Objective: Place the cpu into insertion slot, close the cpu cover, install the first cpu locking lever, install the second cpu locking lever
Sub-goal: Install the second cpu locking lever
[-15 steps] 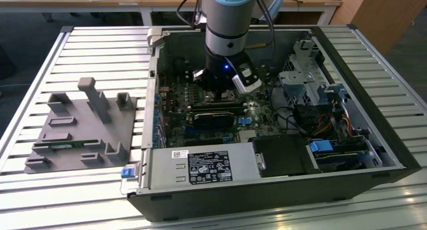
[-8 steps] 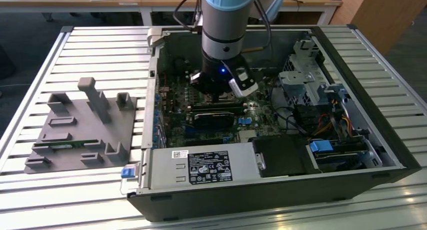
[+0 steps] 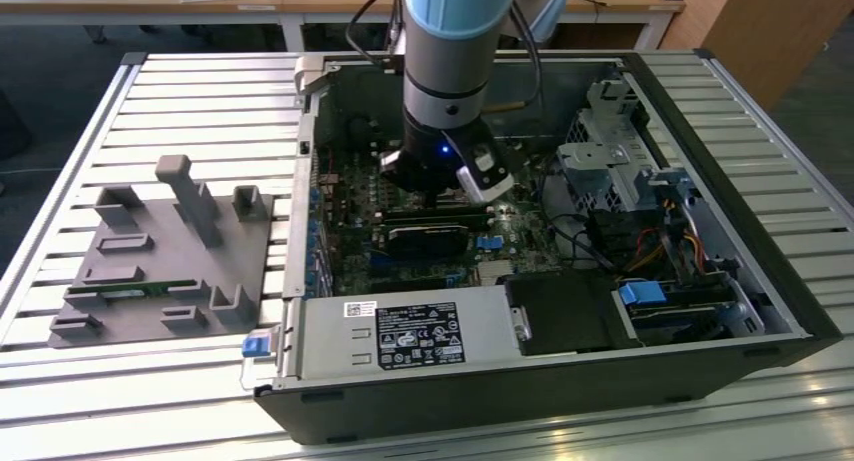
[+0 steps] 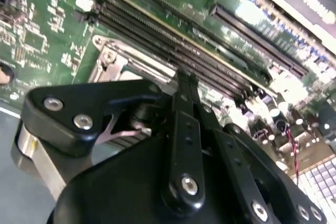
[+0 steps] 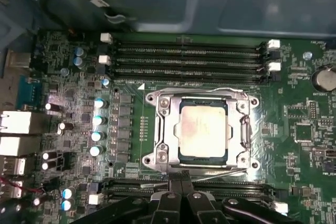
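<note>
Setting: slatted metal workbench (image 3: 120, 401) under an open computer case (image 3: 561, 381), with a grey moulded fixture tray (image 3: 160, 261) lying beside the case on the exterior view's left.
Arm: my arm (image 3: 454, 51) reaches straight down into the case, over the green motherboard (image 5: 68, 77).
Claw: my gripper (image 5: 181, 187) hangs just above the board with its two black fingers (image 4: 185, 108) pressed together, tips meeting, nothing between them.
Cpu: the cpu (image 5: 202, 130) lies flat in the insertion slot (image 5: 181, 158), its silvery top showing, just ahead of my fingertips in the first wrist view and not touching them.
Cover: the cpu cover (image 5: 167, 124) lies down flat as a silvery frame around the chip, its cut-out centre leaving the chip exposed.
Levers: thin wire bars run along the frame's near and far edges; I cannot tell whether they are latched.
Neighbours: long black memory slots (image 5: 189, 59) run beyond the socket from my fingertips, and another bank (image 5: 131, 186) lies directly under them.
Elsewhere: a black finned card (image 3: 430, 231) sits near my wrist in the exterior view.
</note>
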